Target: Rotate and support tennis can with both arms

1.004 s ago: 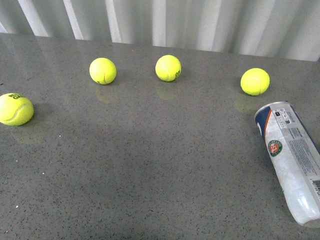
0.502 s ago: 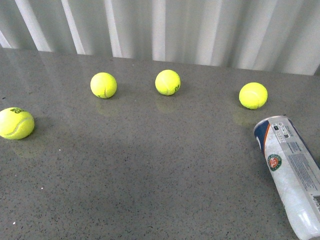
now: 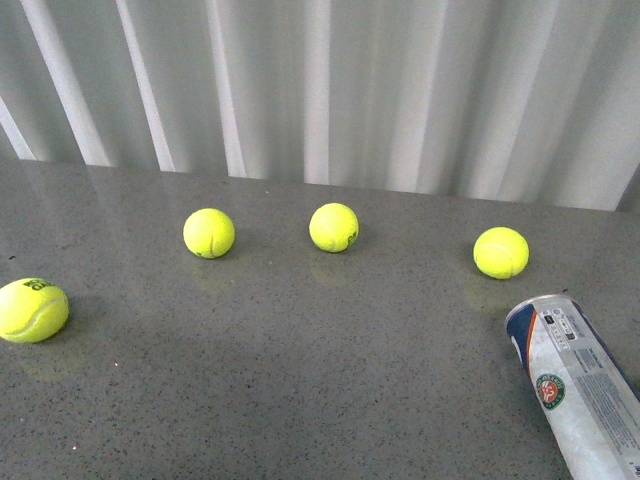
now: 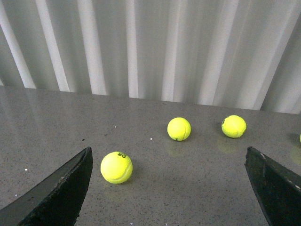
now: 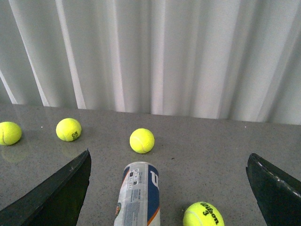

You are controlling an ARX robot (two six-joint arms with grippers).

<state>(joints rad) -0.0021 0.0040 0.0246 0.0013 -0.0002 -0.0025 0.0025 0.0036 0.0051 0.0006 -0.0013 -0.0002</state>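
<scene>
Pincer condition is noted first: the left pincer (image 4: 168, 155) and the right pincer (image 5: 168, 153) are both spread wide, and nothing is gripped.

The tennis can (image 3: 575, 390) is found lying on its side on the counter (image 3: 300, 380), at the robot's right, with its near end cut off by the front view. In the right wrist view it lies ahead of the spread fingers and is touched by neither. One ball (image 3: 501, 252) rests near its far end.

**Handling (judged).** The can is expected to be light and thin-walled. It is likely to dent if squeezed hard, and its smooth plastic is likely to slip and to roll freely. A moderate grip across the labelled mid-body is advised, with the second pincer placed under or against one end.

**Appearance.** A clear tube is seen, with a navy panel bearing a white letter, an orange stripe, a round green-and-red logo and a pale fine-print panel.
</scene>
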